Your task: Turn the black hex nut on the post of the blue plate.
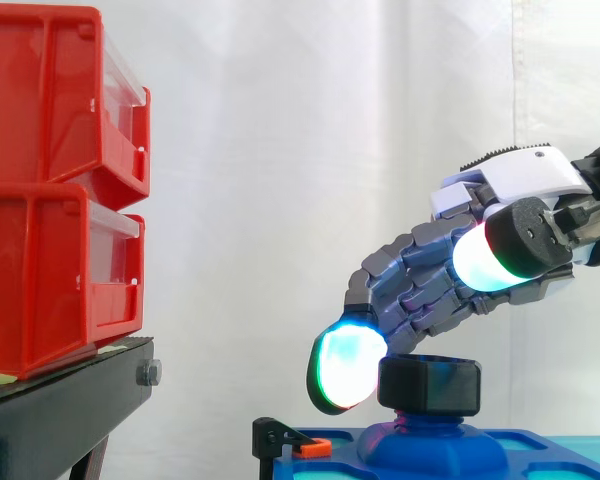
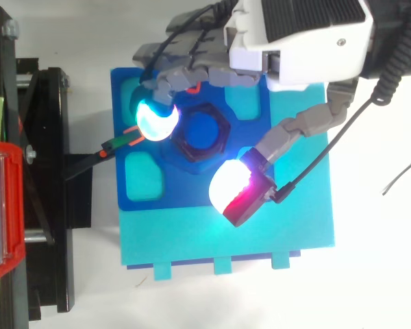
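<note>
The black hex nut (image 1: 430,383) (image 2: 192,152) sits on the blue post (image 2: 202,130) that rises from the blue plate (image 1: 540,450) (image 2: 185,185). My hand (image 1: 520,180) (image 2: 294,34) reaches in from the right and arches over the nut. One glowing fingertip (image 1: 348,368) (image 2: 156,118) hangs at the nut's left side, very close to its edge. The thumb pad (image 1: 490,255) (image 2: 236,188) is spread wide, higher than the nut and apart from it. Nothing is pinched between them.
The blue plate lies on a cyan base (image 2: 260,240). A small black clamp with an orange tip (image 1: 310,447) (image 2: 120,142) sits at the plate's left edge. Stacked red bins (image 1: 50,200) rest on a black stand (image 1: 70,400) to the left.
</note>
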Controlling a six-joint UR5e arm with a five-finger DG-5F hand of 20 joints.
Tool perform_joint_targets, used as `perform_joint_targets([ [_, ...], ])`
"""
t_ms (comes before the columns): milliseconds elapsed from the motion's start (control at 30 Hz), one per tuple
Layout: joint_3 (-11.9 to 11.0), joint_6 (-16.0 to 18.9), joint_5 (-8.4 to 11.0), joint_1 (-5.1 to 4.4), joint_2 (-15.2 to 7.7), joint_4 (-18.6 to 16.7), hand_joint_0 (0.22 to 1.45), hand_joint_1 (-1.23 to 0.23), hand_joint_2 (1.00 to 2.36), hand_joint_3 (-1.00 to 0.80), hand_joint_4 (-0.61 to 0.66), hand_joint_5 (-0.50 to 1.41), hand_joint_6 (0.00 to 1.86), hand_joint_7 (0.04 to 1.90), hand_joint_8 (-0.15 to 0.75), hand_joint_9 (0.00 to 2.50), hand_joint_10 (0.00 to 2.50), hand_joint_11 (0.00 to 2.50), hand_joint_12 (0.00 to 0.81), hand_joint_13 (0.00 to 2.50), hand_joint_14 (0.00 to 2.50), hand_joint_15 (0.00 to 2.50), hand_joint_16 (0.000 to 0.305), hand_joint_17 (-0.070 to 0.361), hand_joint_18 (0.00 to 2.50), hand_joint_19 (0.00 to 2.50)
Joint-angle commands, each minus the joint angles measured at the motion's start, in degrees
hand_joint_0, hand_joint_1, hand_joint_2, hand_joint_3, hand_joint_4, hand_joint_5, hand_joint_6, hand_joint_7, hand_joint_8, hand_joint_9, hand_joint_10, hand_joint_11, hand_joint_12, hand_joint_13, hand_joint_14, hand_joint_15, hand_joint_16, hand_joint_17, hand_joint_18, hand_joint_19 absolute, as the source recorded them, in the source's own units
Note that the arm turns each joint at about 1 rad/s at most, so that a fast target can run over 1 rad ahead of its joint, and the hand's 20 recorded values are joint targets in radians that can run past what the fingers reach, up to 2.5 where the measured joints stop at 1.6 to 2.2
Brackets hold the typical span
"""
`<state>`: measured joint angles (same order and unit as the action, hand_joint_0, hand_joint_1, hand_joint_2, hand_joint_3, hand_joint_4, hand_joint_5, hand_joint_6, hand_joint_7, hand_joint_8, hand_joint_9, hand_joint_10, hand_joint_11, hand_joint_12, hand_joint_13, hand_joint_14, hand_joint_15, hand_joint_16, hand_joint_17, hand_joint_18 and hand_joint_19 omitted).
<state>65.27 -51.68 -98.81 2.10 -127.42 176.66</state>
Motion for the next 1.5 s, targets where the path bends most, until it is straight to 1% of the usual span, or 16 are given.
perform_joint_targets([
  [0, 0.0, 0.0, -0.68, 0.45, 0.0, -0.1, 0.41, -0.46, 1.00, -0.50, 0.50, -0.25, 0.50, 0.83, 0.465, 0.24, 0.00, 0.00, 0.565, 0.30, 0.00, 0.34, 0.071, 0.159, 0.12, 0.24],
  [200, -0.1, 0.0, -1.47, 1.07, 0.0, -0.2, 0.41, -0.46, 1.00, -0.50, 0.50, -0.25, 0.50, 0.83, 0.465, 0.25, 0.00, 0.00, 0.565, 0.30, 0.00, 0.34, 0.071, 0.159, 0.12, 0.24],
  [333, -0.5, 0.0, -1.91, 1.16, 0.0, 0.1, 0.41, -0.46, 1.00, -0.50, 0.50, -0.25, 0.50, 0.83, 0.465, 0.25, 0.00, 0.00, 0.566, 0.30, 0.00, 0.34, 0.071, 0.159, 0.12, 0.24],
  [467, -1.1, 0.0, -2.44, 1.51, 0.0, 0.2, 0.41, -0.46, 1.00, -0.50, 0.49, -0.25, 0.50, 0.83, 0.465, 0.25, 0.00, 0.00, 0.564, 0.30, 0.00, 0.34, 0.070, 0.158, 0.12, 0.24],
  [700, -1.9, 0.0, -3.14, 1.68, 0.1, 0.5, 0.41, -0.46, 1.00, -0.50, 0.49, -0.25, 0.50, 0.83, 0.466, 0.25, 0.00, 0.00, 0.565, 0.30, 0.00, 0.34, 0.070, 0.158, 0.12, 0.24],
  [933, -2.1, -0.1, -3.14, 1.68, 0.1, 1.0, 0.41, -0.46, 1.00, -0.50, 0.49, -0.25, 0.50, 0.82, 0.464, 0.25, 0.00, 0.00, 0.563, 0.30, 0.00, 0.34, 0.070, 0.158, 0.12, 0.24],
  [1033, -3.3, -0.2, -3.14, 1.68, 0.1, 2.0, 0.41, -0.47, 1.00, -0.50, 0.49, -0.25, 0.50, 0.82, 0.465, 0.25, 0.00, 0.00, 0.563, 0.30, 0.00, 0.35, 0.070, 0.158, 0.12, 0.24],
  [1067, -4.1, -0.3, -3.05, 1.51, 0.1, 2.9, 0.41, -0.47, 1.00, -0.50, 0.49, -0.25, 0.50, 0.82, 0.464, 0.25, 0.00, 0.00, 0.562, 0.30, 0.00, 0.35, 0.070, 0.158, 0.12, 0.24],
  [1100, -4.1, -0.3, -3.05, 1.51, 0.1, 2.9, 0.41, -0.47, 1.00, -0.50, 0.49, -0.25, 0.50, 0.81, 0.465, 0.25, 0.00, 0.00, 0.562, 0.30, 0.00, 0.35, 0.070, 0.157, 0.13, 0.24],
  [1200, -6.3, -0.8, -2.70, 0.98, 0.1, 5.7, 0.42, -0.49, 1.00, -0.50, 0.49, -0.25, 0.50, 0.78, 0.463, 0.25, 0.00, 0.00, 0.562, 0.30, 0.00, 0.35, 0.070, 0.157, 0.13, 0.24],
  [1233, -6.4, -0.9, -2.62, 0.98, 0.1, 5.9, 0.42, -0.47, 1.00, -0.50, 0.49, -0.26, 0.50, 0.79, 0.458, 0.21, 0.00, 0.04, 0.561, 0.26, 0.01, 0.38, 0.069, 0.155, 0.07, 0.28],
  [1300, -6.5, -1.0, -1.91, 0.72, 0.1, 6.2, 0.42, -0.50, 1.00, -0.50, 0.49, -0.25, 0.50, 0.77, 0.462, 0.25, 0.00, 0.00, 0.561, 0.30, 0.00, 0.35, 0.069, 0.156, 0.12, 0.23],
  [1333, -6.5, -1.0, -1.03, 0.28, 0.1, 6.1, 0.42, -0.50, 1.00, -0.50, 0.49, -0.25, 0.50, 0.77, 0.461, 0.25, 0.00, 0.00, 0.559, 0.30, 0.00, 0.35, 0.069, 0.156, 0.12, 0.24],
  [1400, -6.4, -1.0, 0.02, -0.07, 0.0, 5.8, 0.42, -0.48, 1.00, -0.50, 0.49, -0.26, 0.50, 0.78, 0.456, 0.21, 0.00, 0.03, 0.557, 0.26, 0.00, 0.38, 0.068, 0.154, 0.06, 0.28],
  [1433, -6.4, -1.0, 0.55, -0.51, 0.0, 5.5, 0.42, -0.47, 1.00, -0.50, 0.49, -0.26, 0.50, 0.77, 0.456, 0.21, 0.00, 0.03, 0.557, 0.26, 0.00, 0.37, 0.068, 0.153, 0.06, 0.28],
  [1467, -6.3, -1.0, 0.64, -0.60, 0.0, 5.4, 0.42, -0.50, 1.00, -0.50, 0.49, -0.26, 0.50, 0.76, 0.460, 0.24, 0.00, 0.00, 0.558, 0.30, 0.00, 0.35, 0.069, 0.155, 0.12, 0.23],
])
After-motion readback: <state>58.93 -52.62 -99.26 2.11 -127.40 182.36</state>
